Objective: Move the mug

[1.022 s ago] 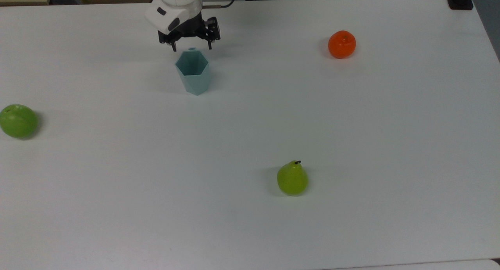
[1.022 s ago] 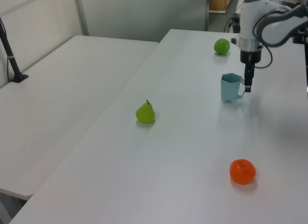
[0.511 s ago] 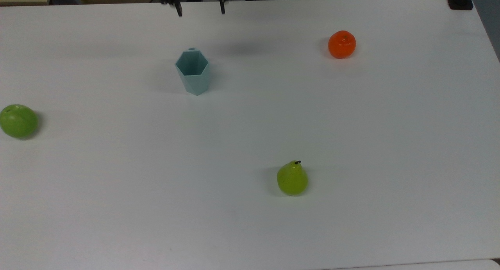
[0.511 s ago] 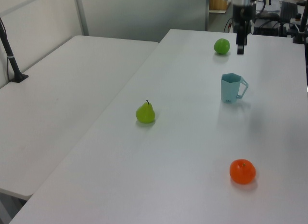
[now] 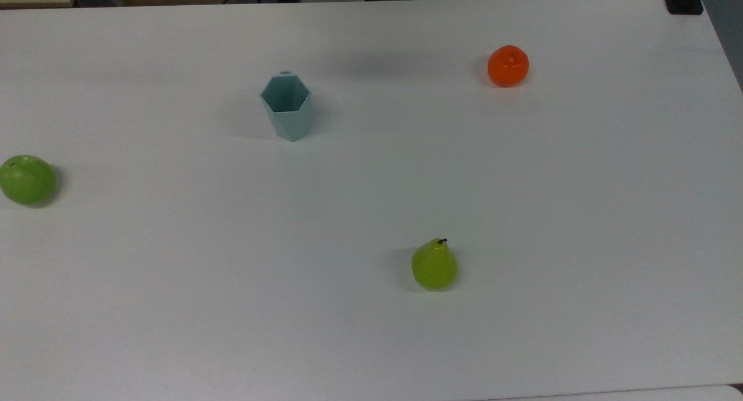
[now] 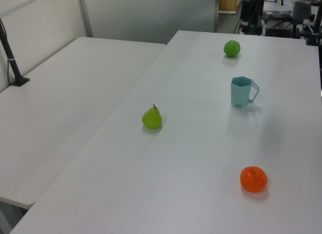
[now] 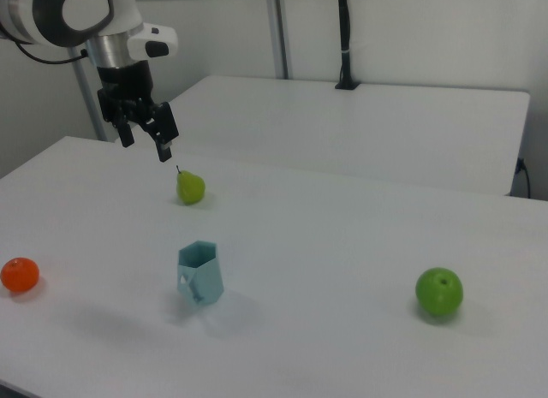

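My black two-finger gripper [image 7: 145, 141] hangs from a white arm. On the plain white desk [image 5: 522, 215]: pale blue-teal faceted mug [image 5: 286, 106], bright orange round fruit [image 5: 508, 66], yellow-green pear [image 5: 434, 264], green apple [image 5: 26, 179].

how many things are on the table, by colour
green: 2, the apple and the pear
orange: 1, the orange
pale blue: 1, the mug
total: 4
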`<act>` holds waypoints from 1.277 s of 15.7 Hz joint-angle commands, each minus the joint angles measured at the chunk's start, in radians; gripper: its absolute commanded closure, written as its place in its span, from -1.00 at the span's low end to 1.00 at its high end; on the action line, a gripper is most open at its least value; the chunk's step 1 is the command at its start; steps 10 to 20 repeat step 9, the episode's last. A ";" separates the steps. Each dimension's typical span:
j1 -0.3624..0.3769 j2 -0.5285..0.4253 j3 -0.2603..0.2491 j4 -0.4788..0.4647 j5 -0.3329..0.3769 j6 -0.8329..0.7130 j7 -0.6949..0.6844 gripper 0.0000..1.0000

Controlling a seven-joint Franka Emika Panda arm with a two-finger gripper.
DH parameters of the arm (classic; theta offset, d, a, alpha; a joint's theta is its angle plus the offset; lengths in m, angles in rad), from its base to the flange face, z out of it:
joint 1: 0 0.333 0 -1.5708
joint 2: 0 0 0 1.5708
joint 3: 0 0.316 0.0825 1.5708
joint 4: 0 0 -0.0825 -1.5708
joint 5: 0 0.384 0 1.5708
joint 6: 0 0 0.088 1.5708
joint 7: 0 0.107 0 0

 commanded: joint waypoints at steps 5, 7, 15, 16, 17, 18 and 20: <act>-0.022 0.024 -0.011 0.021 0.022 0.123 -0.201 -1.00; -0.022 0.023 -0.011 0.019 0.022 0.127 -0.180 -1.00; -0.022 0.023 -0.009 0.021 0.022 0.128 -0.172 -1.00; -0.022 0.023 -0.009 0.021 0.022 0.128 -0.172 -1.00; -0.022 0.023 -0.009 0.021 0.022 0.128 -0.172 -1.00; -0.022 0.023 -0.009 0.021 0.022 0.128 -0.172 -1.00; -0.022 0.023 -0.009 0.021 0.022 0.128 -0.172 -1.00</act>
